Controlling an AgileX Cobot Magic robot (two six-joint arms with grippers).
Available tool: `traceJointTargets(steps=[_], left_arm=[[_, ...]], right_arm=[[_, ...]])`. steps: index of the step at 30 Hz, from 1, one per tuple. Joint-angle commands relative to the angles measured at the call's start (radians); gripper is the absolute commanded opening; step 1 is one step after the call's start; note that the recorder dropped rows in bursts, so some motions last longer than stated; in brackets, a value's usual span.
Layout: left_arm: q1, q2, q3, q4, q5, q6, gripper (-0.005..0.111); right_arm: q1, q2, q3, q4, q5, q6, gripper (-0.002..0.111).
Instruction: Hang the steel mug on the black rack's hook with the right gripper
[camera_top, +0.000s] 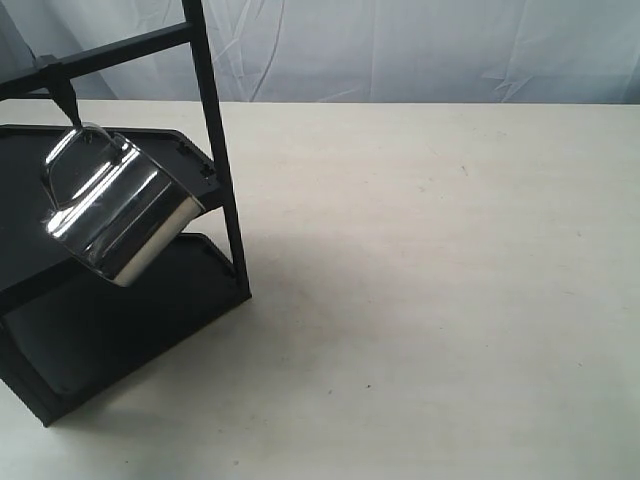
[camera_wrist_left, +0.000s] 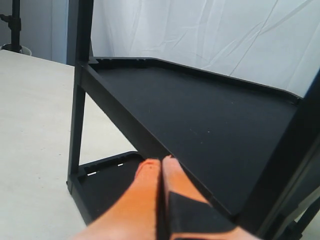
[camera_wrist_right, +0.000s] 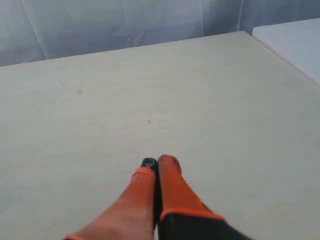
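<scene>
The steel mug (camera_top: 125, 215) hangs tilted by its looped wire handle from the hook (camera_top: 63, 100), a small black peg under the top crossbar of the black rack (camera_top: 222, 190) at the left of the exterior view. No gripper touches the mug. Neither arm shows in the exterior view. My right gripper (camera_wrist_right: 156, 164) is shut with nothing between its orange fingers, above bare tabletop. My left gripper (camera_wrist_left: 160, 162) is shut too, empty, close to the front edge of the rack's upper tray (camera_wrist_left: 200, 115).
The pale table (camera_top: 430, 300) stretches right of the rack. A white cloth backdrop (camera_top: 400, 45) hangs behind it. A white surface (camera_wrist_right: 295, 42) sits beyond the table's corner in the right wrist view. The rack's lower tray (camera_wrist_left: 105, 180) lies under my left fingers.
</scene>
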Motion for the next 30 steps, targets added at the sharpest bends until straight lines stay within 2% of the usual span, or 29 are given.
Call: traceJointTargets(steps=[1,8,30], left_arm=[[0.0,-0.005,0.0,-0.003,0.003,0.002,0.002],[0.0,-0.005,0.0,-0.001,0.003,0.002,0.002],[0.0,-0.005,0.0,-0.001,0.003,0.002,0.002]], right_arm=[[-0.005,-0.041,0.059,-0.001,-0.032,-0.001,-0.001],[-0.005,-0.101,0.059,0.005,-0.027,-0.001,-0.001],[-0.005,-0.101,0.059,-0.002,-0.022,-0.001,-0.001]])
